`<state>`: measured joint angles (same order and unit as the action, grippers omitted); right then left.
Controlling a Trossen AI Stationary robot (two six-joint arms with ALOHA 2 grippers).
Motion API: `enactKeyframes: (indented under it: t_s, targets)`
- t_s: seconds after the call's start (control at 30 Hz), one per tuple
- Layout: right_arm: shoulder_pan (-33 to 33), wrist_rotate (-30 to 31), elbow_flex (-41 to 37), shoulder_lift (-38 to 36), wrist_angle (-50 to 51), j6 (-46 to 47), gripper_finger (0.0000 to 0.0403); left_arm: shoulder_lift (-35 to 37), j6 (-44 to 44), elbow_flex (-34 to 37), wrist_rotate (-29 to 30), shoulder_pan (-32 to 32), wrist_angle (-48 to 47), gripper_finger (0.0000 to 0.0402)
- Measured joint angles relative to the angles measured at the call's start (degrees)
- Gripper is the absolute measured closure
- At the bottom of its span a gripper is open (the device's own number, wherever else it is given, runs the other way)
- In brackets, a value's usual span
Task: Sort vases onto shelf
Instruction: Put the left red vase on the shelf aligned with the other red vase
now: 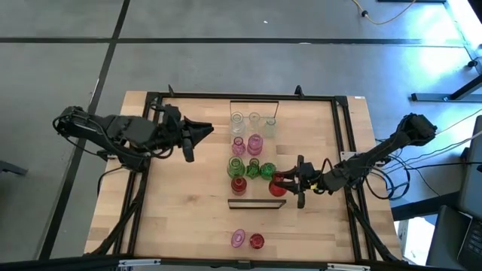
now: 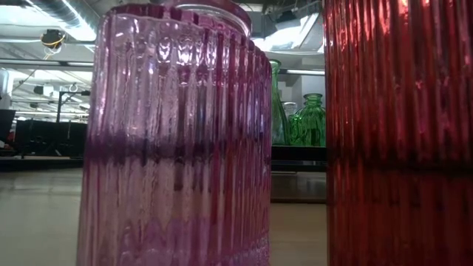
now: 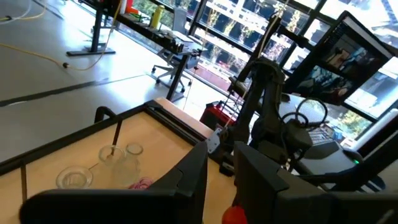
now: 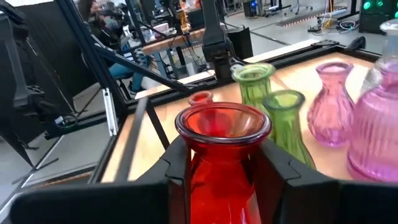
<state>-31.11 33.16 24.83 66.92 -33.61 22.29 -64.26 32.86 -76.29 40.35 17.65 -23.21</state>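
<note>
The left tool [image 1: 202, 132] hangs over the table [image 1: 181, 226] at about ten o'clock from the table's middle, its tips aimed toward the cluster of vases, well apart from them. In its own wrist view the dark fingers [image 3: 186, 180] stand a narrow gap apart with nothing between them, so it is slightly open and empty.

The shelf [image 1: 254, 203] runs from twelve o'clock toward six down the middle of the table, marked by thin black end frames. On it, at the twelve o'clock end, stand clear vases [image 1: 254, 120]; next come pink vases [image 1: 254, 143], then green vases [image 1: 253, 169], with a small red vase [image 1: 238, 185] at the six o'clock end. Off the shelf, near the table's six o'clock edge, a pink vase [image 1: 238, 239] and a red vase [image 1: 257, 241] sit just beside each other; the low view shows both close up.

The right tool [image 1: 294, 183] sits at about four o'clock from the cluster, closed on a large red vase [image 4: 221, 155] just below its flared rim, one finger on each side. This vase is upright beside the green ones, at the shelf's edge.
</note>
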Motion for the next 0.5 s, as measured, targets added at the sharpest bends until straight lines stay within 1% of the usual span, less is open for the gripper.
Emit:
enactKeyframes:
  t_s: [0.2, 0.33, 0.5]
  targets:
    - [0.00, -0.87, -2.58, 1.35, -1.25, -0.39, 0.0311, -1.12, 0.02, -0.02, 1.68, -0.31, 0.15, 0.0329]
    - [0.00, -3.22, -2.85, 5.25, -5.17, -1.56, 0.0311, -1.70, 0.40, -0.02, 2.90, -0.80, 0.67, 0.0329]
    - [0.00, -4.23, -2.94, 11.04, -9.71, -2.51, 0.0311, -1.77, 0.69, 0.00, 3.12, -1.42, 0.94, 0.0329]
